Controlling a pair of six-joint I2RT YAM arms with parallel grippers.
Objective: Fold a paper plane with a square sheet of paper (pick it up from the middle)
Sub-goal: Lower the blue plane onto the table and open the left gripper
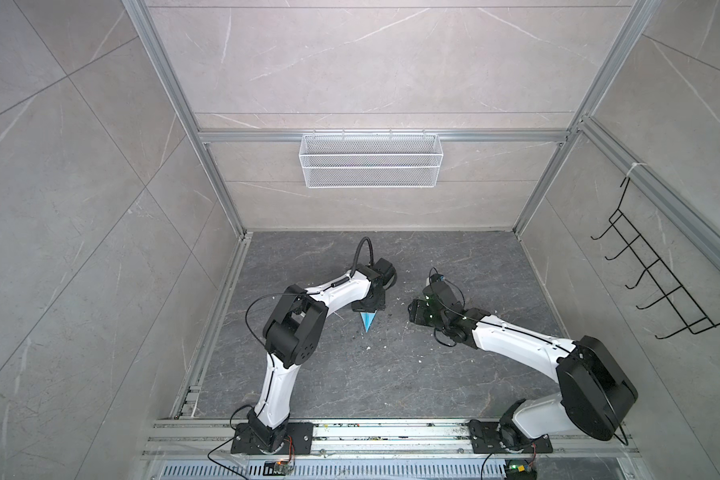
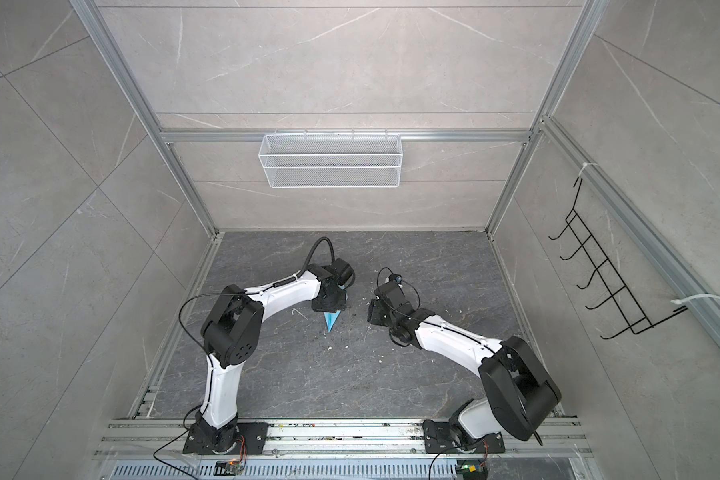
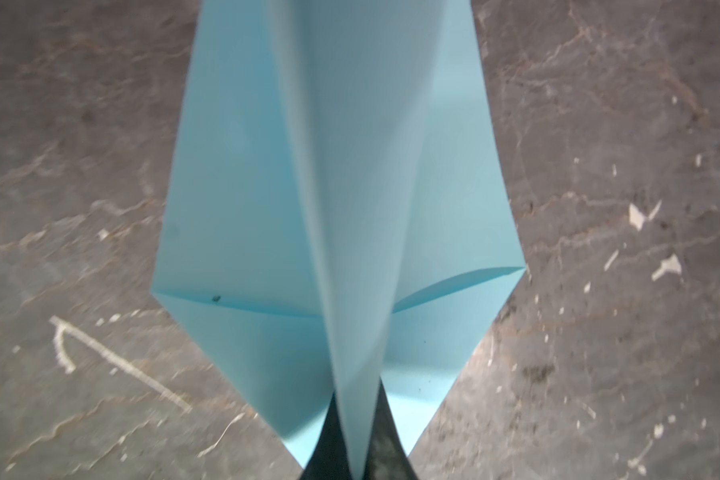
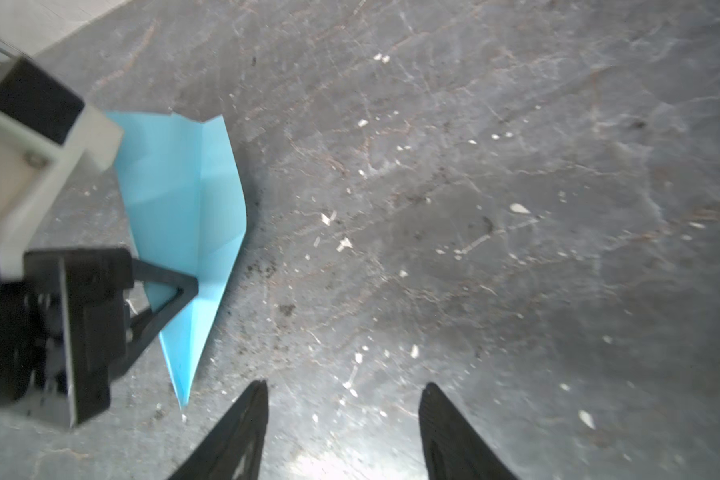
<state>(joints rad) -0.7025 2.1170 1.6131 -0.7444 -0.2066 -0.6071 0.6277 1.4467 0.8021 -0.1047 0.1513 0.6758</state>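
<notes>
The square sheet of paper is folded into a slim light-blue paper plane (image 1: 368, 323) (image 2: 331, 322) at mid-table, with its nose pointing toward the front edge. My left gripper (image 1: 368, 312) (image 3: 356, 401) is shut on the raised centre fold of the plane (image 3: 341, 187), and the wings spread to both sides. The right wrist view shows the plane (image 4: 184, 199) low over the table, pinched by the left gripper (image 4: 184, 291). My right gripper (image 1: 413, 311) (image 4: 345, 388) hovers open and empty to the right of the plane's nose, apart from it.
Dark stone table (image 1: 391, 382) with white crumbs (image 1: 378, 345) scattered near the plane. A white mesh basket (image 1: 371, 160) hangs on the back wall and a black wire hook rack (image 1: 661, 286) on the right wall. Aluminium rails edge the table.
</notes>
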